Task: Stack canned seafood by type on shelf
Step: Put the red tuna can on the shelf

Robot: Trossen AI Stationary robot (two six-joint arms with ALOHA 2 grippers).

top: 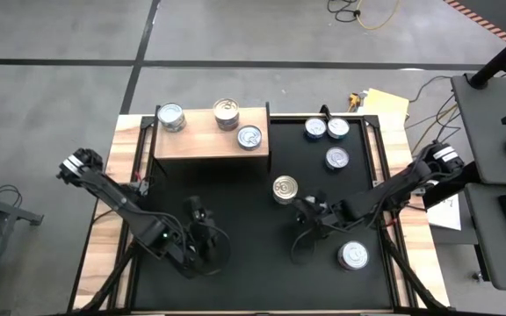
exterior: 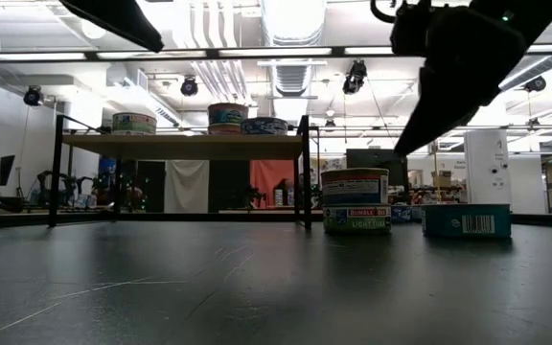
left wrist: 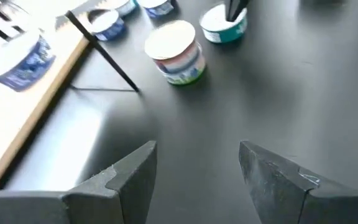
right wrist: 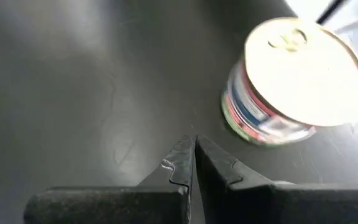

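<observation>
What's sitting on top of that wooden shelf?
Three cans stand on the shelf: a silver-topped can, a gold-topped can and another silver can. Whatever is beneath the shelf is hidden from above.

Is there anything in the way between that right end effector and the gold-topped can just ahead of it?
Nothing visible. The right end effector, shut, sits just short of the gold-topped can, with only bare black table between them.

shelf (top: 209, 145) sits at the table's (top: 235, 290) back left, three cans on top: one at its left end (top: 171, 116), two right of middle (top: 227, 113) | tall can (top: 285, 189) mid-table | three cans (top: 326, 129) back right | lone can (top: 353, 255) front right
</observation>
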